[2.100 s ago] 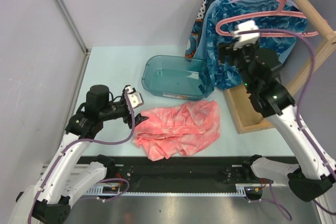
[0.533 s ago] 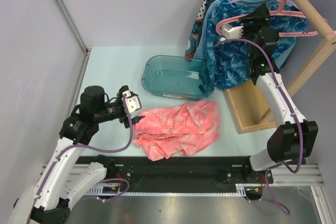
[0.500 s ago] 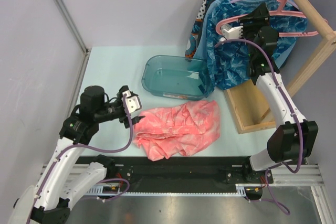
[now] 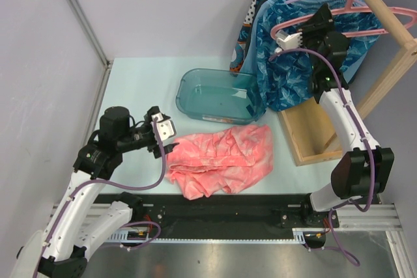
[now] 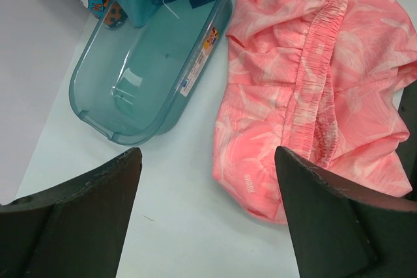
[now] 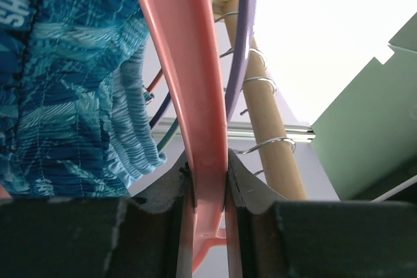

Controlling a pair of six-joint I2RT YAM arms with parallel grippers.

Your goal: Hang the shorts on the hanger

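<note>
The hanger (image 6: 189, 63) was pinched by the right hand (image 6: 208, 168), far from the shorts (image 4: 221, 157), which were sprawled widthwise beside the spread left hand (image 4: 163, 139).

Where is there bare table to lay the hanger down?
Bare table lies far left, between the wall and the teal bin, and in a narrow strip between the shorts and the wooden rack base. Crowded back right, where blue garments hang against the bin.

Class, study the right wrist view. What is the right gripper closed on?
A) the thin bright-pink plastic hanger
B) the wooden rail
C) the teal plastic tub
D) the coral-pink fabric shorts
A: the right gripper pinches the thin bright-pink plastic hanger from both sides.
</note>
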